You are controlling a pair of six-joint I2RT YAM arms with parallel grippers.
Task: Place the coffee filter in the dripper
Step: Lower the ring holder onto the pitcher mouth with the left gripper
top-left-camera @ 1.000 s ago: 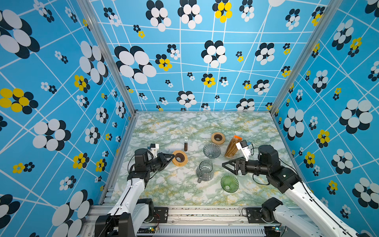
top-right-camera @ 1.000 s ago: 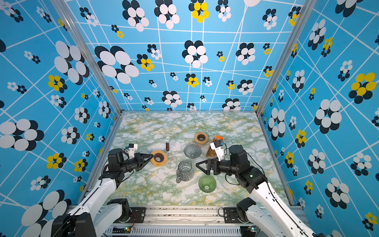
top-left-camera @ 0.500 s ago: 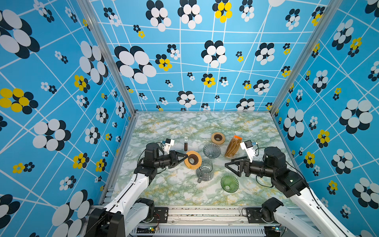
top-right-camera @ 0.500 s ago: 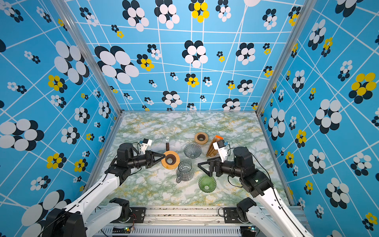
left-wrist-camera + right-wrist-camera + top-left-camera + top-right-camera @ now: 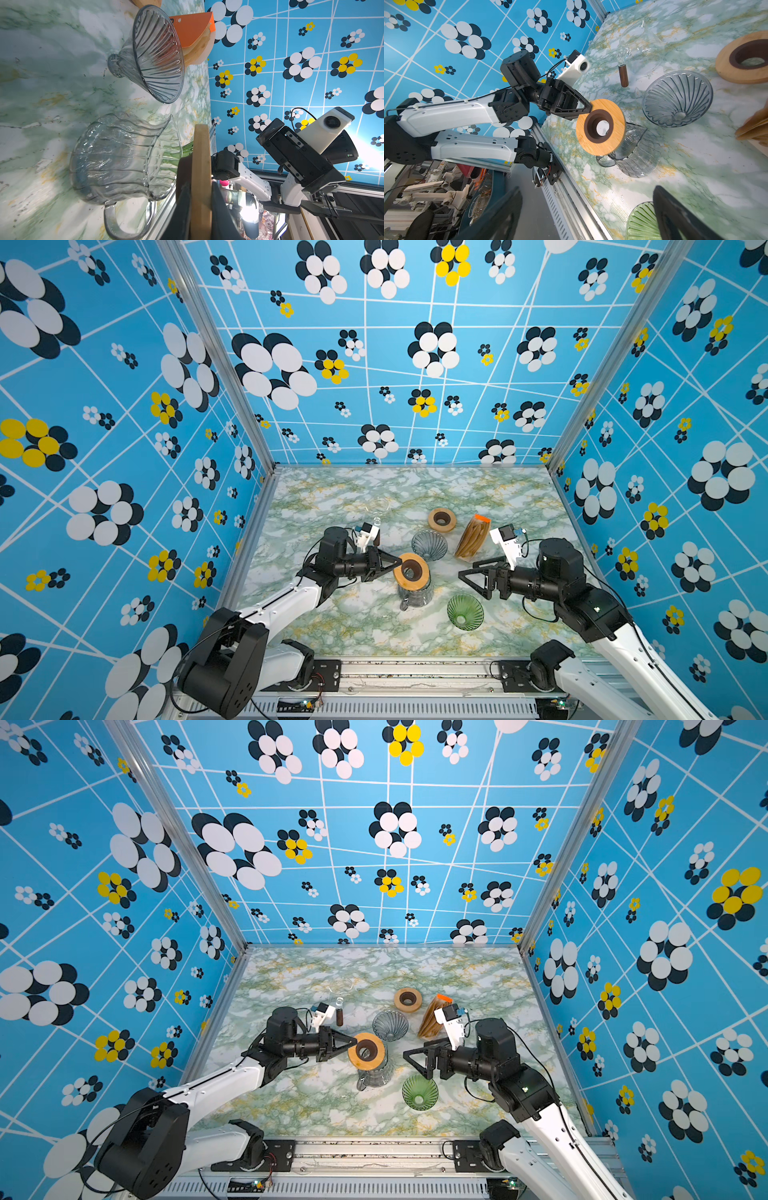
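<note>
The coffee filter stack [image 5: 471,537], brown paper under an orange card [image 5: 193,27], leans at the back right in both top views. A grey glass dripper [image 5: 429,544] [image 5: 677,99] stands upright beside it. A green dripper [image 5: 464,611] sits near the front. My left gripper [image 5: 400,563] [image 5: 200,187] is shut on a wooden ring [image 5: 411,571] [image 5: 601,126], held tilted over a glass carafe [image 5: 415,595] [image 5: 124,158]. Right of the carafe my right gripper [image 5: 471,583] [image 5: 587,188] stands wide open and empty, high above the table.
A second wooden ring [image 5: 441,519] lies at the back behind the grey dripper. A clear glass funnel with a dark wooden handle [image 5: 624,75] lies to the back left. Patterned walls close three sides, and a metal rail [image 5: 415,668] runs along the front edge.
My left gripper has carried the wooden ring rightward from the left of the table to above the carafe. The right gripper has barely moved, staying open.
</note>
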